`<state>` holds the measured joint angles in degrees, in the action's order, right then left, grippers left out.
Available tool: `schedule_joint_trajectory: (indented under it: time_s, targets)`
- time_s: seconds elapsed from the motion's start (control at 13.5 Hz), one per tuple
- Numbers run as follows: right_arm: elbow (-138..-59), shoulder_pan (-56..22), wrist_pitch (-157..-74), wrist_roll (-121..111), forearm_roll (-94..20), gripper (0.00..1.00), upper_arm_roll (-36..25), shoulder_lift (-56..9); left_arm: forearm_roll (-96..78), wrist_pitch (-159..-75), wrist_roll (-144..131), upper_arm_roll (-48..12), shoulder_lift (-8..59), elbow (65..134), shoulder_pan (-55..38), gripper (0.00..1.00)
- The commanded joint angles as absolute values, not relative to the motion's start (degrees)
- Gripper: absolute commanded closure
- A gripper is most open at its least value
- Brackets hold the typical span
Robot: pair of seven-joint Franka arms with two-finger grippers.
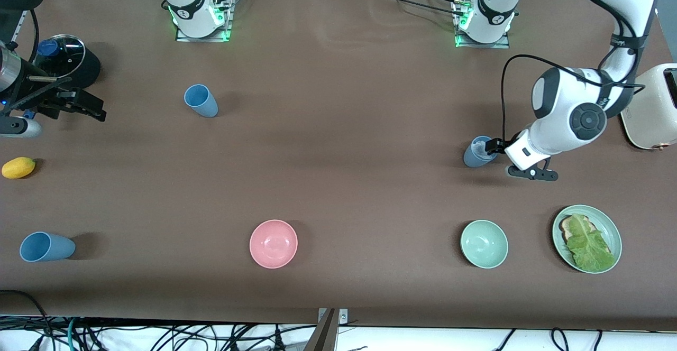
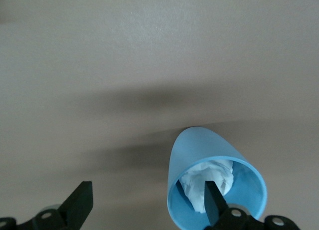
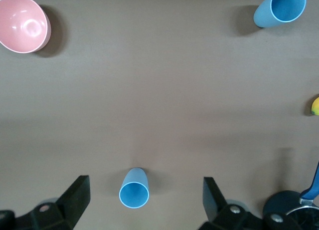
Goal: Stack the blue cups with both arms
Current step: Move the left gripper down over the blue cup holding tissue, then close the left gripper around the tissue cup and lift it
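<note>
Starting at the right arm's end of the table, the right gripper (image 1: pixel 79 109) hangs above the brown table (image 1: pixel 338 145) beside a black pot with a glass lid (image 1: pixel 66 60), its fingers (image 3: pixel 77 195) spread wide and holding nothing. Nearer the front camera lie a yellow fruit (image 1: pixel 18 167) and a sky-blue cup (image 1: pixel 45 247). A second blue cup (image 1: pixel 201 100) stands near the right arm's base. A pink bowl (image 1: pixel 273 243) sits near the front edge. Toward the left arm's end, the left gripper (image 1: pixel 500 156) is wide open, with one finger (image 2: pixel 212 202) dipped inside the rim of a duller blue cup (image 1: pixel 477 151) that holds white crumpled material; the other finger is outside, so nothing is clamped. A pale green bowl (image 1: pixel 484 243), a green plate with lettuce on toast (image 1: pixel 587 239) and a cream toaster (image 1: pixel 653 108) follow.
</note>
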<state>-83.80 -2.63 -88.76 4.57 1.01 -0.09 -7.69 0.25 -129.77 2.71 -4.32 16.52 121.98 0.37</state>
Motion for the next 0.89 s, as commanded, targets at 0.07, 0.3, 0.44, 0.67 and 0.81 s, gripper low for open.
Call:
schedule_joint_trajectory:
  time_s: [0.07,0.3,0.44,0.67,0.81]
  targets:
    - [-82.9,-2.7,-87.6,4.0,1.3,0.0,0.0,-7.3,-0.1,-132.1,4.0,-5.0,16.2,124.4,0.3,0.6]
    - [-83.0,-2.7,-87.6,4.0,1.2,0.0,0.0,-7.3,-0.2,-133.0,4.0,-5.5,16.8,124.4,0.7,1.0]
    - [-83.1,-2.7,-87.5,4.0,1.1,0.0,0.0,-7.3,-1.1,-132.9,4.0,-5.6,16.6,124.4,0.7,1.0]
    - [-83.1,-2.7,-87.4,4.0,1.1,0.0,0.0,-7.3,-1.8,-132.5,4.0,-5.6,16.3,124.0,0.7,1.0]
    - [-83.1,-2.7,-87.2,4.0,1.1,0.0,0.0,-7.3,-1.8,-132.3,4.0,-5.6,16.3,123.8,0.6,1.0]
